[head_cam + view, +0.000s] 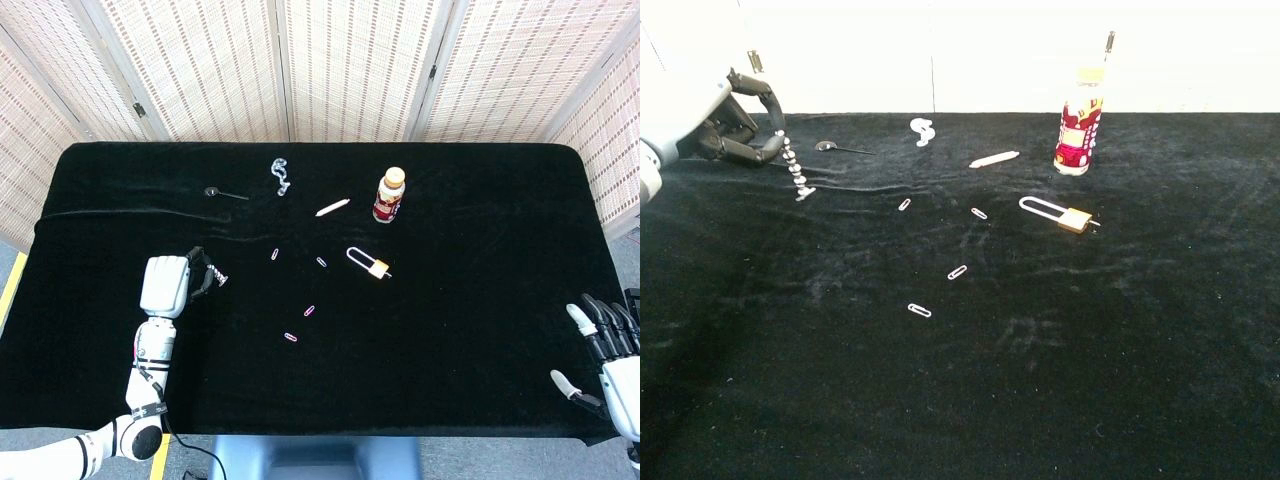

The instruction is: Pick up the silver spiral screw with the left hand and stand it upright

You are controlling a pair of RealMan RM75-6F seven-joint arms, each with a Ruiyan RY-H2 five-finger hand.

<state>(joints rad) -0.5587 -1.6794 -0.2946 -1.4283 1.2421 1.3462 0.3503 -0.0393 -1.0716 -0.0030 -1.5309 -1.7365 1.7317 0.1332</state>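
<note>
left hand (715, 120) pinches silver spiral screw (795, 170), seemingly airborne

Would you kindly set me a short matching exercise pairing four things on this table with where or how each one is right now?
Things:
1. silver spiral screw
2. red and white bottle
3. brass padlock
4. right robot hand

States:
A. lying flat on the black cloth
B. open, at the table's near right edge
C. held in the left robot hand
D. standing upright

Pairs: 1-C, 2-D, 3-A, 4-B
</note>
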